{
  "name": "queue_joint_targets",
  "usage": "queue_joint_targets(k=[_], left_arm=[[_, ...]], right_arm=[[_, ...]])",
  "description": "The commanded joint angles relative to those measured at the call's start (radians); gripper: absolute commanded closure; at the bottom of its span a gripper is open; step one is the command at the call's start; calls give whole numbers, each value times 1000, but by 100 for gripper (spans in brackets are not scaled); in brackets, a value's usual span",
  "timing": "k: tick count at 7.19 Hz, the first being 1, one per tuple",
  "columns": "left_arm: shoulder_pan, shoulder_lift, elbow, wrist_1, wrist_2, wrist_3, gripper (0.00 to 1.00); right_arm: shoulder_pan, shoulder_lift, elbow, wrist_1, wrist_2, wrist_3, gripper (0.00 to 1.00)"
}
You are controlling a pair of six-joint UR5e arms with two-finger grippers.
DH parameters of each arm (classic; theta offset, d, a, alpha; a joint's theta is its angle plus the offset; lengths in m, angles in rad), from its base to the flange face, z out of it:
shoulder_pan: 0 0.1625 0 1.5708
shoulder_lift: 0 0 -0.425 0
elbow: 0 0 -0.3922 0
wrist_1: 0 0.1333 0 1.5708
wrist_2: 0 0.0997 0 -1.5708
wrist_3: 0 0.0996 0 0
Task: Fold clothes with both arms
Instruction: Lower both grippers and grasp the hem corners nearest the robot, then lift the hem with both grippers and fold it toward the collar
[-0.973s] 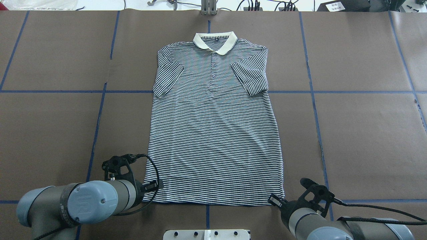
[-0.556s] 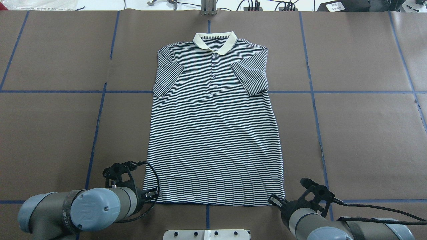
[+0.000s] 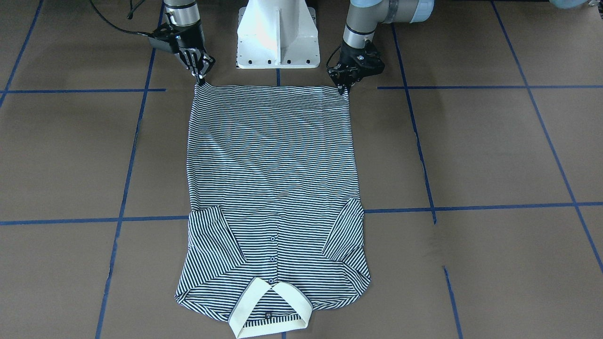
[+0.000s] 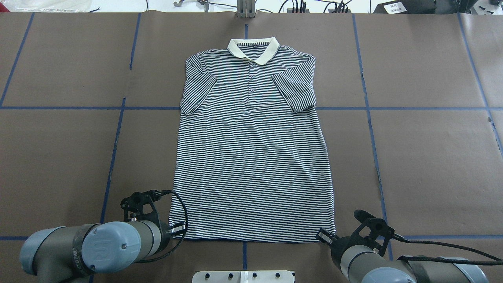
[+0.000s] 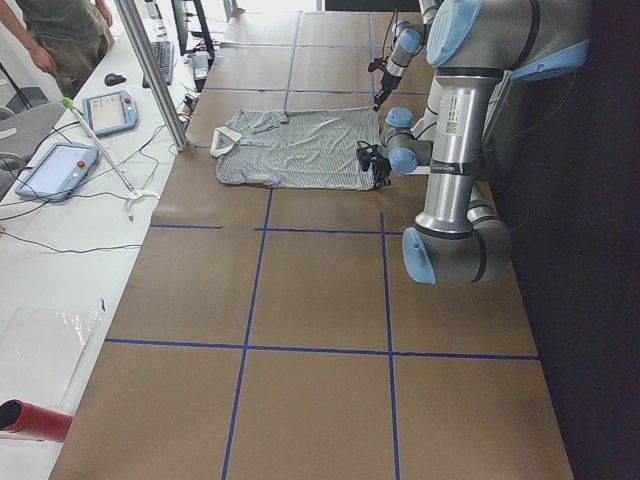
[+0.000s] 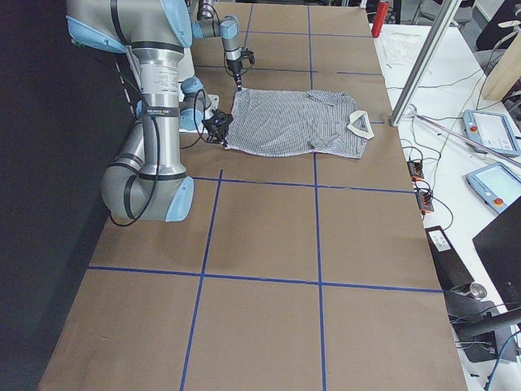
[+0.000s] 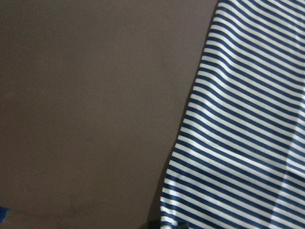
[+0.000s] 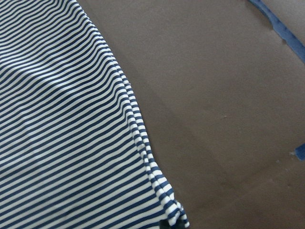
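We note the polo shirt (image 4: 251, 157) lies flat on the table (image 4: 432, 157), long axis running straight away from both grippers: right gripper (image 3: 201, 80) pinches one hem corner, left gripper (image 3: 343, 87) sits at the other, grip unclear.

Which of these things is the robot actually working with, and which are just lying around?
In the job: polo shirt; left gripper and right gripper, one at each hem corner.
Just lying about: control tablets and red tube on the side bench.
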Motion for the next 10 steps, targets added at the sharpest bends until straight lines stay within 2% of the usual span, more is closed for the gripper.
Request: queue_joint_targets(k=[1, 3, 5, 6, 7, 8, 9, 10], left_arm=[[3, 7, -84, 71, 0, -8, 100], [101, 91, -231, 128, 2, -123, 100], [156, 101, -280, 130, 2, -186, 100], [149, 102, -330, 133, -3, -185, 100], [120, 93, -385, 154, -9, -171, 100], [45, 45, -381, 156, -8, -168, 100], [-54, 9, -349, 159, -11, -36, 100], [-177, -64, -291, 160, -15, 80, 100]], right_arm=[[-3, 1, 18, 0, 2, 0, 100], [-63, -1, 91, -64, 6, 0, 100], [-112, -29, 170, -129, 6, 2, 100], [-112, -51, 234, -132, 5, 2, 100], [-44, -42, 277, -150, 6, 0, 100], [45, -22, 279, -150, 20, -17, 100], [142, 49, 265, -156, 100, -87, 100], [257, 132, 197, -163, 156, -180, 100]])
